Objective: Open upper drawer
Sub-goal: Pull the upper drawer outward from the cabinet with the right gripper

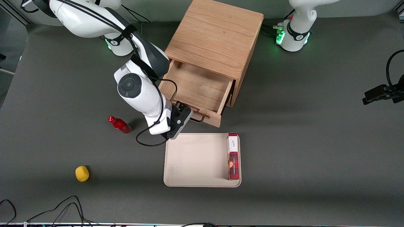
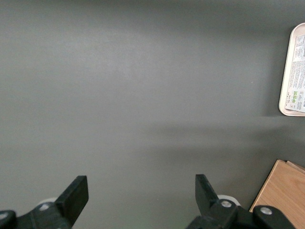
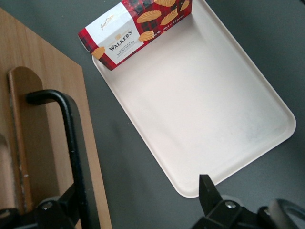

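At the front edge of the pulled-out drawer, my end effector (image 1: 184,111) hangs with its fingers (image 3: 208,190) spread wide and nothing pinched between them. In the right wrist view one finger sits just beside the black bar handle (image 3: 71,143) and the other hovers over the desk (image 1: 315,142) near the rim of the tray (image 3: 248,143); I cannot tell whether the first finger touches the bar.

I can see the upper drawer (image 1: 199,88) standing well out of the wooden cabinet (image 1: 217,37), its bare oak floor showing.

Nearer to the front camera than the drawer lies the beige tray, with a red tartan shortbread box (image 1: 233,156) resting along the edge toward the parked arm's end.

Toward the working arm's end of the desk, a small red bottle (image 1: 120,125) lies on its side near the arm, and a yellow lemon-like object (image 1: 82,173) sits nearer the camera still.
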You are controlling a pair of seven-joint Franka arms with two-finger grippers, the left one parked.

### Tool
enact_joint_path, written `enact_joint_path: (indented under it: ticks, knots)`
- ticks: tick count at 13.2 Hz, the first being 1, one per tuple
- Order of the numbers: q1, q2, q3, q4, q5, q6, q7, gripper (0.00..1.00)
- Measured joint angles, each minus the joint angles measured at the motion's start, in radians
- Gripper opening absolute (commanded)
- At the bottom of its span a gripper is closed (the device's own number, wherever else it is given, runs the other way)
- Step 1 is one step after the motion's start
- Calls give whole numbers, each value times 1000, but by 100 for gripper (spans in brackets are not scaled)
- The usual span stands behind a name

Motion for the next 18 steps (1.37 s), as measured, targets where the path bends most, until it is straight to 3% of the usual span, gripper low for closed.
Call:
enact_joint_path:
  ticks: [18]
  knots:
    - [-1, 59, -37, 89, -23, -7, -8, 100]
